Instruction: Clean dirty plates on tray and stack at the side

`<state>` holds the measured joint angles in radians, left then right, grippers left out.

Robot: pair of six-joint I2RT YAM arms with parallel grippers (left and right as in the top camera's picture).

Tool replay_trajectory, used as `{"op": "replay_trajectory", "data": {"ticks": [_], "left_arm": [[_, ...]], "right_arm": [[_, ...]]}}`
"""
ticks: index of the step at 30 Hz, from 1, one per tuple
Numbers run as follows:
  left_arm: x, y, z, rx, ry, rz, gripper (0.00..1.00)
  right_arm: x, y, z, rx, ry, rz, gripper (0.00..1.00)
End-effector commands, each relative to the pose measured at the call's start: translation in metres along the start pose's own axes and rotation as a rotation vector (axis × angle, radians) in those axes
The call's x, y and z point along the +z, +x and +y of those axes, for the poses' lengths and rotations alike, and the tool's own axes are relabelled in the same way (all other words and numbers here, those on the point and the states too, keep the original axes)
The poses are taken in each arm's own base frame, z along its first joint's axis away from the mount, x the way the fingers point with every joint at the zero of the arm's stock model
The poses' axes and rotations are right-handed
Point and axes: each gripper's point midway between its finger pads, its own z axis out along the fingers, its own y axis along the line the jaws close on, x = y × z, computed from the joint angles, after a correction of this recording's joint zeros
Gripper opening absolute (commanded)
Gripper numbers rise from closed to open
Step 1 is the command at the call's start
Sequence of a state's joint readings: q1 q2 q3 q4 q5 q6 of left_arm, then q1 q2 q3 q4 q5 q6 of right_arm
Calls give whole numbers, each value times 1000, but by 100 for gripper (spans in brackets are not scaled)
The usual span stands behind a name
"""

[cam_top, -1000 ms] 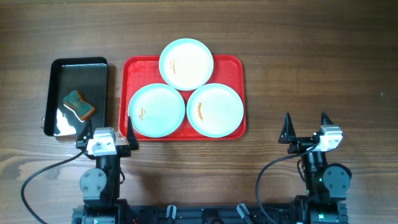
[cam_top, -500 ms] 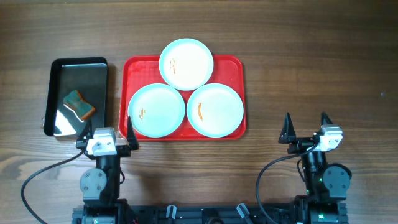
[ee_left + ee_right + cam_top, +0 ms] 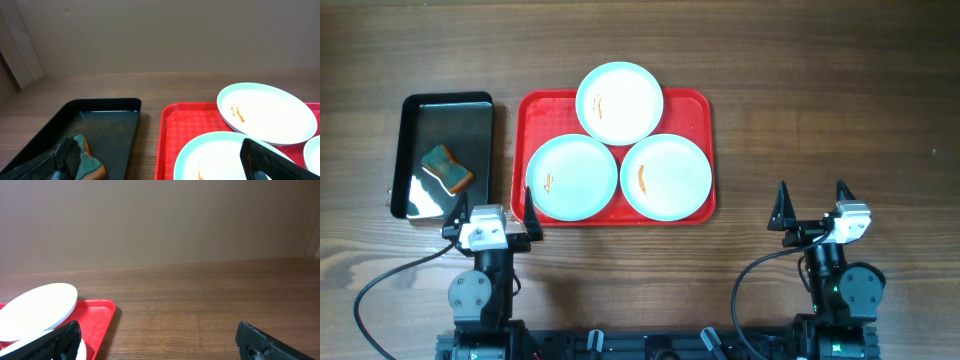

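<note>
- While both arms sit at the bottom of the overhead frame, nothing is cleaned or stacked: three plates lie on the red tray (image 3: 542, 108) mid-frame, at top (image 3: 620, 103), lower left (image 3: 572, 177) and lower right (image 3: 666, 177), each with an orange smear.
- Risk: the top one looks propped on the rims of the lower two, so if you pull a lower one first it will likely slide.
- Risk: the sponge (image 3: 447, 168) lies in the black tray (image 3: 450, 110) at left, and your reach could nudge the red tray's corner.
- Left gripper (image 3: 492, 215): jaws wide apart, empty, no visible contact.
- Right gripper (image 3: 811, 208): jaws wide apart, empty, over bare table (image 3: 820, 100) right of the tray.
</note>
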<state>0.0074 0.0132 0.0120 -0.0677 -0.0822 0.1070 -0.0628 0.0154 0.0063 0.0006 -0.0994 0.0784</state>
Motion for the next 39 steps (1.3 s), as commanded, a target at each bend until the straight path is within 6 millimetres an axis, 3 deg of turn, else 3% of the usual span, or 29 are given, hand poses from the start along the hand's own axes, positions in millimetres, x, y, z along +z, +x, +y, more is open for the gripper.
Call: {"op": "replay_trajectory", "data": {"ticks": [1,37,38,39], "left_arm": [[0,1,2,-10,-12,-3,100],[0,0,2,-11,-11,-5,100],[0,-2,-3,-17,17,-15,100],[-2,-11,-25,-70,147,-46,100]], "right_arm": [[0,-1,-4,7,20,-4,100],[0,-1,-4,7,20,-4,100],[0,-1,-4,7,20,-4,100],[0,-1,-4,7,20,-4,100]]}}
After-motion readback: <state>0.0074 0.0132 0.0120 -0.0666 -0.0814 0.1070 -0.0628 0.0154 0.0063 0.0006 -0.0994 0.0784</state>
